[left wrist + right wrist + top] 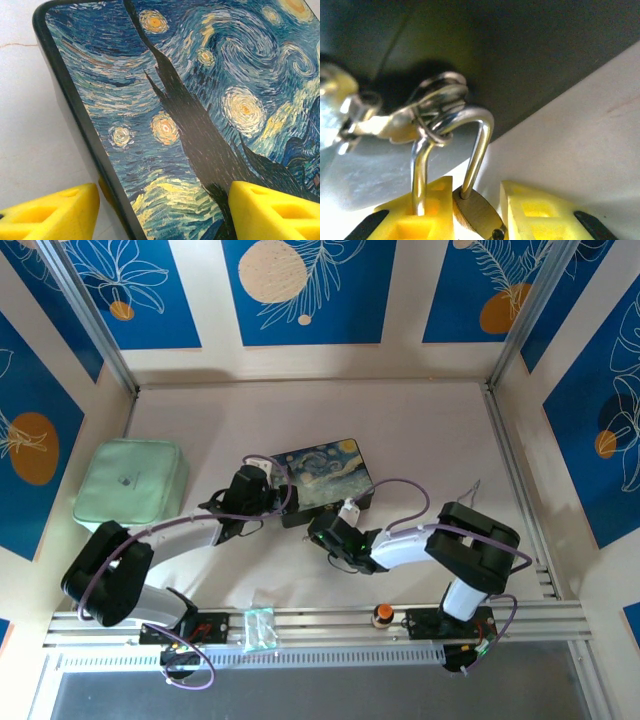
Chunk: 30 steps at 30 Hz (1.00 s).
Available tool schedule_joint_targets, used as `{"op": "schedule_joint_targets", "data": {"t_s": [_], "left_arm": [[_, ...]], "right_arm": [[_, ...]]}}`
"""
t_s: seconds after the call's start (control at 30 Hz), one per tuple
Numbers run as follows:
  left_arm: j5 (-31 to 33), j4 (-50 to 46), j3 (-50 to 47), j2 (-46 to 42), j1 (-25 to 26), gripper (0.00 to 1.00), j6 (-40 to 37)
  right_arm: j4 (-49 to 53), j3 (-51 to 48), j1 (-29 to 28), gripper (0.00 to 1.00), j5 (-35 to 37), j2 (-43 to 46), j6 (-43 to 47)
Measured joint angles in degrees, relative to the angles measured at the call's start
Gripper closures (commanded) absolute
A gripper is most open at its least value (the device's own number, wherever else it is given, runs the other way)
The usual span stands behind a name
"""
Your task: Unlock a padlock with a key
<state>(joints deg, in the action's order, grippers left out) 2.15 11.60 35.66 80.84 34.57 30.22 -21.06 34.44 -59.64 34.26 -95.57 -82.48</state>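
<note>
Padlock [479, 220] in hand: its brass body sits between the yellow fingers of the right pincer [474, 197], whose jaws are drawn in close and grip it. The silver shackle [482, 145] rises straight ahead of the fingertips, hard up against the dark side wall of the painted box [200, 100]. One shackle leg is seated in the body but the other is free of it, so I judge the lock opened. The shackle is hooked through the metal latch of the box, which runs off to the left of the fingers; no key can be made out, nor any keyhole, which is hidden. The left pincer [162, 212] stands wide open and holds nothing. One fingertip is just outside the box's edge and the other is over the painted lid. The step in hand looks like working the opened lock off the box's latch. The next move calls for the right pincer to work the open shackle out of the latch. By count there are one padlock, no key for certain (the blurred silvery bit further left is part of the box's latch), one box and two pincers.
</note>
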Motion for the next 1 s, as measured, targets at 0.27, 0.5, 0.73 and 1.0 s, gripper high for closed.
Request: {"op": "schedule_joint_targets", "data": {"t_s": [0.27,0.5,0.73,1.0], "left_arm": [[0.24,2.4,-0.39,1.05,0.0,0.36,-0.59],[0.39,3.26,-0.24,1.64,-0.02,0.36,-0.17],[0.44,2.73,-0.24,1.09,-0.02,0.36,-0.13],[0.39,0.83,-0.26,-0.15,0.0,0.42,-0.2]], "right_arm": [[-4.24,0.17,1.33,0.92,1.09,-2.19,-4.15],[-4.17,0.11,0.66,0.81,1.05,-2.1,-4.76],[-5.11,-0.68,0.31,0.87,1.18,-2.05,-4.79],[-4.52,-2.19,-1.44,0.94,1.25,-0.15,-4.28]]}}
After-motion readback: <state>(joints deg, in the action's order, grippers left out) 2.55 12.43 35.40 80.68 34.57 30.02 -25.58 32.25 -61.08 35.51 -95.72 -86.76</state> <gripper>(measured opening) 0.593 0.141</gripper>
